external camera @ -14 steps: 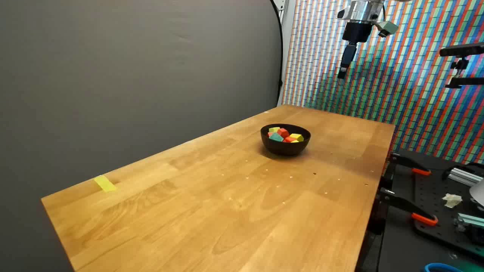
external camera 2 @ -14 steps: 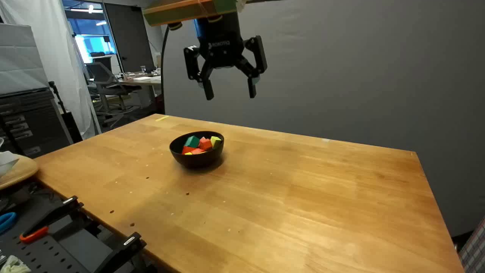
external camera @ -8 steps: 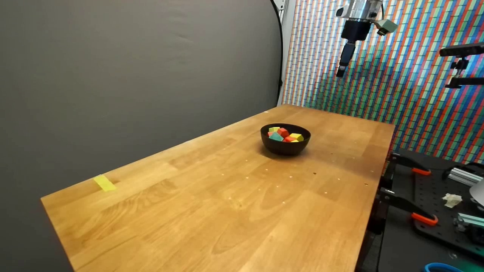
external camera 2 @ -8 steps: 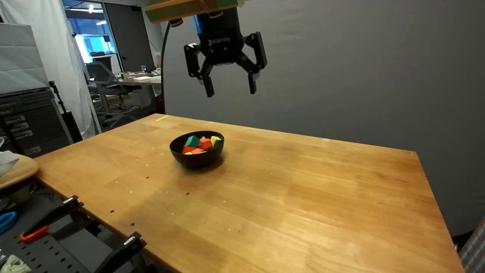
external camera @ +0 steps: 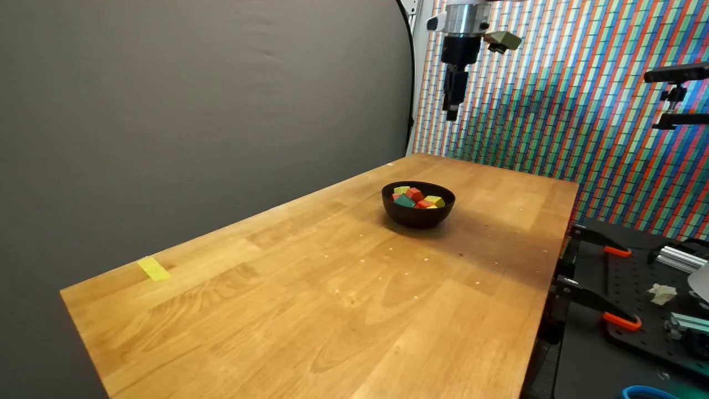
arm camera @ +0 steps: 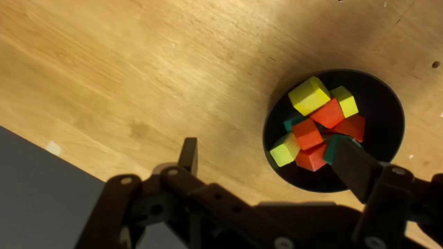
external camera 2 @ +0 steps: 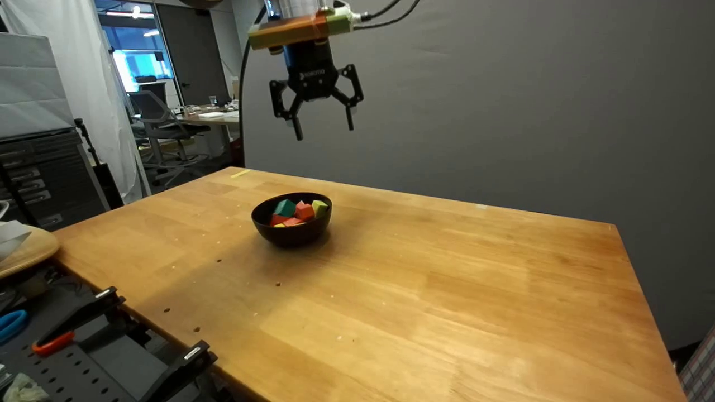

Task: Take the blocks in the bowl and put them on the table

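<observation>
The black bowl (external camera: 418, 219) stands upright on the wooden table (external camera: 332, 299), and both also show in the exterior view with the bowl (external camera 2: 290, 237) left of centre. Several small blocks in red, yellow and teal (arm camera: 307, 134) lie piled in the bowl (arm camera: 384, 100). My gripper (external camera 2: 325, 133) is open and empty, pointing down, high above the table and apart from the bowl. In the wrist view the fingers of my gripper (arm camera: 266, 145) are wide apart. The right finger hides part of a teal block and the bowl's rim; the left finger shows over bare wood.
A flat yellow tape patch (external camera: 153, 269) is stuck near the table's edge. Black clamps with orange tips (external camera: 621, 321) sit along one table side, beside a dark perforated plate. A round wooden board (external camera 2: 28, 252) stands by a table corner. A grey backdrop (external camera 2: 503, 111) rises behind the table.
My gripper has moved left in both exterior views and looks smaller in the one where its two fingers show. It stays open. The bowl and blocks have not moved.
</observation>
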Controlling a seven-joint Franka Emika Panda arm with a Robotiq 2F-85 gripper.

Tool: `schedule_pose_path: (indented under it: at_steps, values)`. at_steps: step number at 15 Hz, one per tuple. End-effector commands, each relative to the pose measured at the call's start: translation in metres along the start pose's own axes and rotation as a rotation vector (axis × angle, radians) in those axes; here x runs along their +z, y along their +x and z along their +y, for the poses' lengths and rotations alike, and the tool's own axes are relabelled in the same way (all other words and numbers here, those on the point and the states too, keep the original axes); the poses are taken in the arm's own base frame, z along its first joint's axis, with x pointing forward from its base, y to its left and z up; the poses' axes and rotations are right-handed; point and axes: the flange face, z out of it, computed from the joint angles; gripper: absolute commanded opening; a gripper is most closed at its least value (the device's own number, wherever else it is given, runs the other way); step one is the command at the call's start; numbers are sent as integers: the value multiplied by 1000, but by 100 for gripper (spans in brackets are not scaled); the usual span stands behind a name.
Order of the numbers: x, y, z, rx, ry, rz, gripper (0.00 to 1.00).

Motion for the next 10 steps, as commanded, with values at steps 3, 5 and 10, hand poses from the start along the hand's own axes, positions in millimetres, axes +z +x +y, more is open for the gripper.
schedule_pose_path:
  at_steps: [3, 5, 10]
  values:
    - [76, 80, -30, -172, 125, -172, 100]
    - [76, 71, -43, -149, 115, -157, 100]
    - [96, 74, -46, -135, 131, -110, 100]
